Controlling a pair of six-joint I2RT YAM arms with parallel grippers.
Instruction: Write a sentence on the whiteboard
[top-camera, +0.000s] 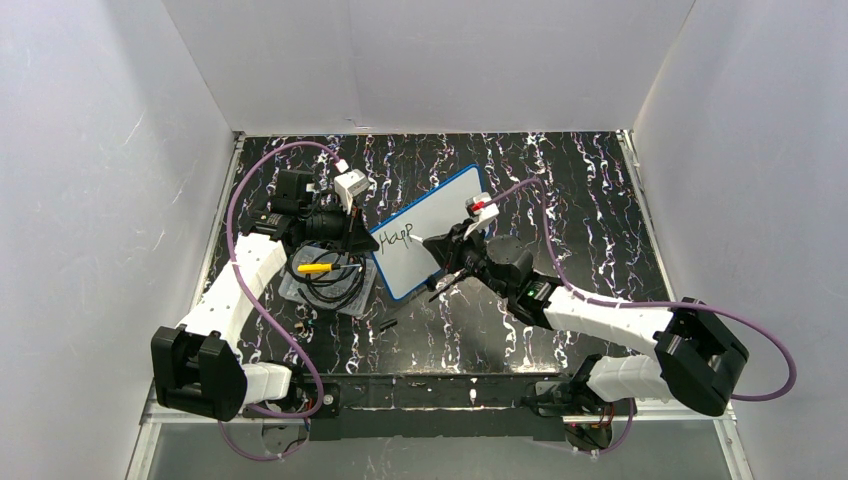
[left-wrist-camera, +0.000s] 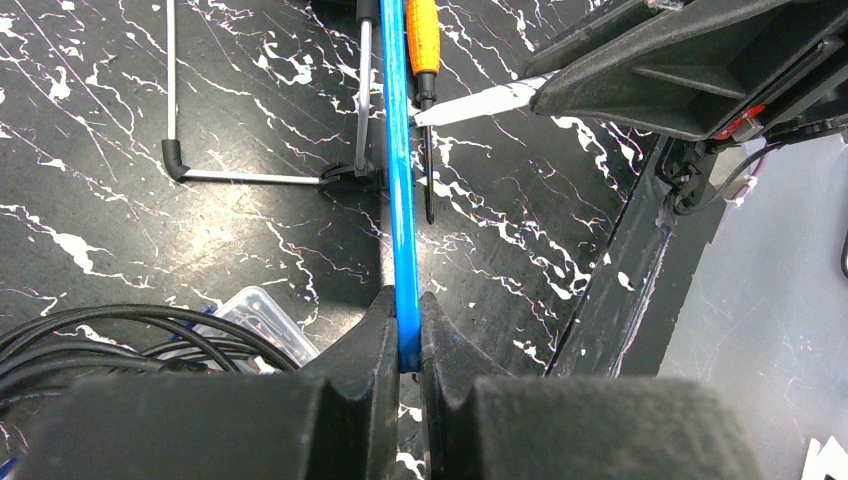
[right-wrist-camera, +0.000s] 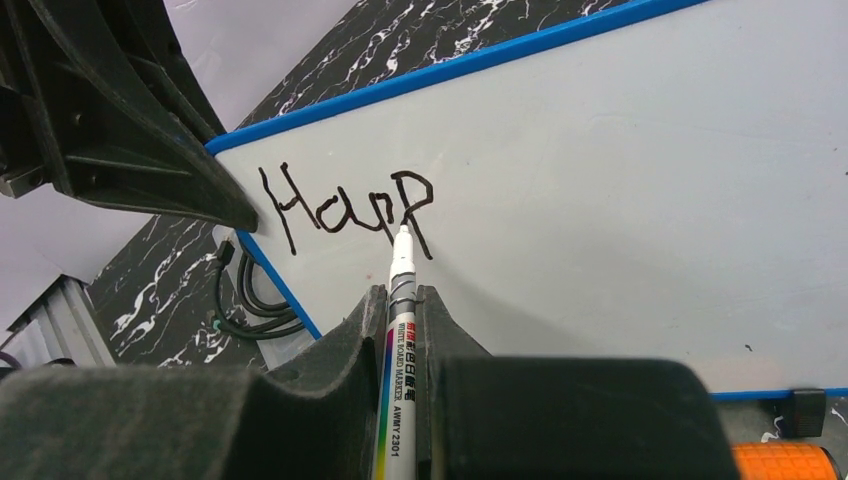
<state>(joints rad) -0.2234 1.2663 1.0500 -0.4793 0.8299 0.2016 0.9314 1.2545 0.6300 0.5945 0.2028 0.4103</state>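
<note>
A small white rectangular whiteboard (top-camera: 445, 205) with a thin blue rim stands tilted near the middle of a black white-veined marbled table (top-camera: 580, 200). In the overhead view its long axis runs on a diagonal from near-left to far-right.

The left gripper (left-wrist-camera: 400, 335) is pressed together on the board's blue rim at its left short end, pinching it edge-on.

The right gripper (right-wrist-camera: 400, 325) faces the writing surface. Its jaws are clamped around a slim white whiteboard marker (right-wrist-camera: 399, 290) with a rainbow-striped label, which points away from the wrist toward the board.

Black handwritten letters (right-wrist-camera: 345, 205) reading "Happ" sit in the board's upper left corner. The marker's tip rests at the stem of the second "p" and appears to touch the surface, though contact is not certain.

The rest of the sentence is not yet written. The blank white surface stretches to the right of the tip, parallel to the top rim, so the next letter likely calls for a sideways shift along the board's long axis, away from the left gripper. The right arm is the one placed to write.

A clear plastic tray (top-camera: 300, 290) of black cable lies beside the left gripper.
</note>
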